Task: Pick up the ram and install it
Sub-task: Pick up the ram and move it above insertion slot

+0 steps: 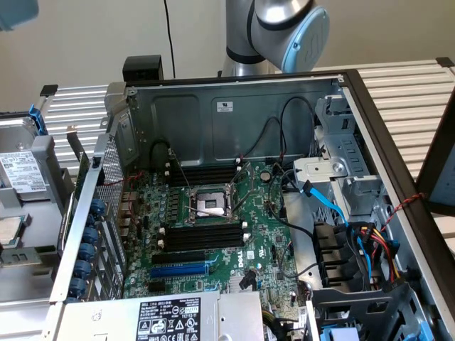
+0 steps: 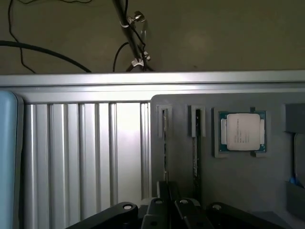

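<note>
Step in hand: lifting the ram [image 2: 165, 143] out of its holder, as I judge it.
Where it sits: on edge in a narrow slot of the grey tray [image 2: 271, 186], with a second stick [image 2: 197, 148] in the slot beside it and a processor [image 2: 240, 131] further along.
My fingers [image 2: 164, 191]: drawn together right at the end of that slot; I cannot tell whether they pinch the board.
Grip to aim for: centred on the top edge, square to the board.
Pull: straight up out of the slot, no twist, clear of the second stick.
Destination: the black memory slots [image 1: 202, 236] on the motherboard [image 1: 263, 206] lie empty.
</note>
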Controlling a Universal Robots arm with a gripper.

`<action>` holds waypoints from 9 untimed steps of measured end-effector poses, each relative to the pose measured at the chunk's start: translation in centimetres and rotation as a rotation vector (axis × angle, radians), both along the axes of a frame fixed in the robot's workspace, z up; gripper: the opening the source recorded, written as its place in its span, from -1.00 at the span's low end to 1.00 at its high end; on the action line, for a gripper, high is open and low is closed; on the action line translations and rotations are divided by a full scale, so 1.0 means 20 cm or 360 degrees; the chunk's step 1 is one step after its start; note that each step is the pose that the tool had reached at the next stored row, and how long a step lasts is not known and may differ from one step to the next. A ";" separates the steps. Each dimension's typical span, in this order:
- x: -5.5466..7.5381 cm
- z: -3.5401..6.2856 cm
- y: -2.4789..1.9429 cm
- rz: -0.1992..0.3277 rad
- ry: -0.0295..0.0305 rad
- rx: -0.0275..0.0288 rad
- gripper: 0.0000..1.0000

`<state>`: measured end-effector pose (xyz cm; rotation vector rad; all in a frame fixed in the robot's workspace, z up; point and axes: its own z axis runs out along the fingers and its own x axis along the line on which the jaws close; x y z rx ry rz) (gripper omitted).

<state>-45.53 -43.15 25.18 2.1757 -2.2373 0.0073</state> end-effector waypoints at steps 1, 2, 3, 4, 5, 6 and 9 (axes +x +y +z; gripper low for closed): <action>0.00 0.007 0.000 -0.0001 0.00000 -0.00013 -0.76; 0.00 0.011 0.000 -0.0004 -0.00002 -0.00033 -0.76; 0.00 0.015 0.001 -0.0007 -0.00002 -0.00070 -0.76; 0.00 0.020 0.001 -0.0009 0.00000 -0.00094 -0.76; 0.00 0.026 0.001 -0.0009 0.00001 -0.00105 -0.76; 0.00 0.032 0.001 -0.0010 0.00001 -0.00113 -0.76; 0.00 0.054 0.001 -0.0010 -0.00001 -0.00142 -0.76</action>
